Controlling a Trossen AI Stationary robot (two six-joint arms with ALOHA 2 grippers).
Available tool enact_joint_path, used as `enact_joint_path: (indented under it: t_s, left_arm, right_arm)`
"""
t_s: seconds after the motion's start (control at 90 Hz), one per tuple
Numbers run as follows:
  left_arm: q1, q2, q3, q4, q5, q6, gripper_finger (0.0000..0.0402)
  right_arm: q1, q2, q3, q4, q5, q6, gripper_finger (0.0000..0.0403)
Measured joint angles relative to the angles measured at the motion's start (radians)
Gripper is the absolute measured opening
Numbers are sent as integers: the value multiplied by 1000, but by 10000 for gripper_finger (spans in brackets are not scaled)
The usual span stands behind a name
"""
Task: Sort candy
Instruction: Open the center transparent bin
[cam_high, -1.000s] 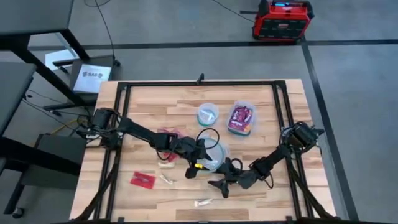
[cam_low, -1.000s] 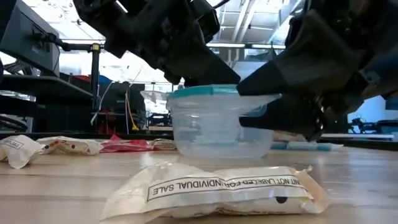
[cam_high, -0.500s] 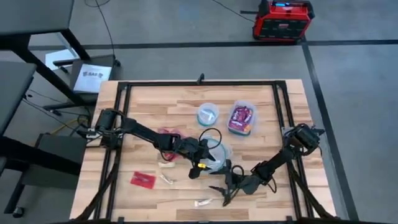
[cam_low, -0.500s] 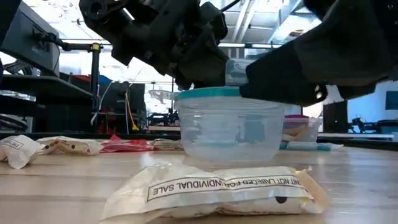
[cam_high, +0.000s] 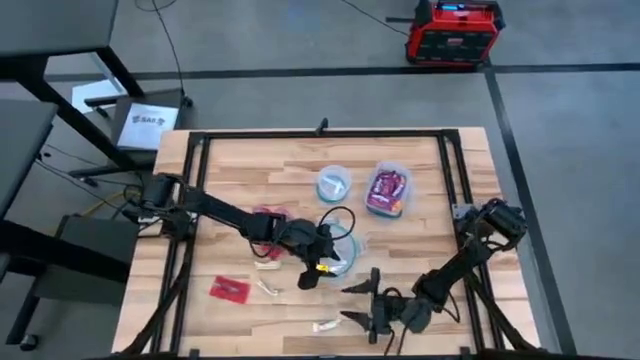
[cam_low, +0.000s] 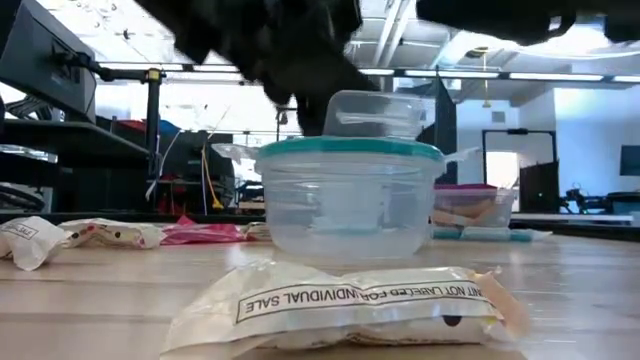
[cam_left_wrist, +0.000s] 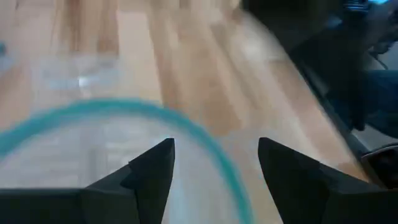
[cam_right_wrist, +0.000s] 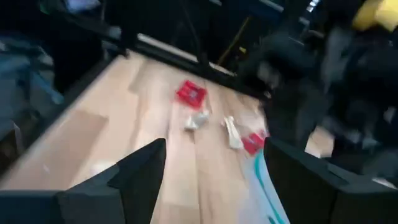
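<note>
A: Change since the frame half a second earlier?

B: The right gripper (cam_high: 362, 301) has drawn back from the clear round teal-rimmed container (cam_high: 341, 252) toward the near edge of the wooden table (cam_high: 420, 170). In the low view the container (cam_low: 344, 200) now stands unobstructed. The left gripper (cam_high: 326, 262) remains over the container's rim.

A: Jaw state?

B: Both sets of jaws stand wide apart and hold nothing. The left wrist view shows the teal rim (cam_left_wrist: 186, 127) passing between the left fingers (cam_left_wrist: 152, 171).

A: Candy orientation and position?

B: The cream packet (cam_high: 326, 325) lies flat, near of the container, long axis running left-right across the table; it sits just left of the right gripper, apart from it. The flat red packet (cam_high: 230, 289) and a thin cream stick (cam_high: 267, 287) lie left of the container, well apart from both grippers.
</note>
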Motion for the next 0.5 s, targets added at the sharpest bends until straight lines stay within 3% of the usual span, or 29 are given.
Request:
enact_joint_path:
  t_s: [0.189,0.333,0.5]
  left_arm:
    - [-24,-121,60,-278,-35,-58,219]
    - [-62,-186,64,-378,-80,-78,219]
    - [-90,-199,64,-436,-134,-79,219]
  right_arm:
    - [-62,0,0,-81,-28,-3,259]
    - [-106,2,-1,-116,-59,-4,255]
    - [-130,2,-1,-127,-71,-46,185]
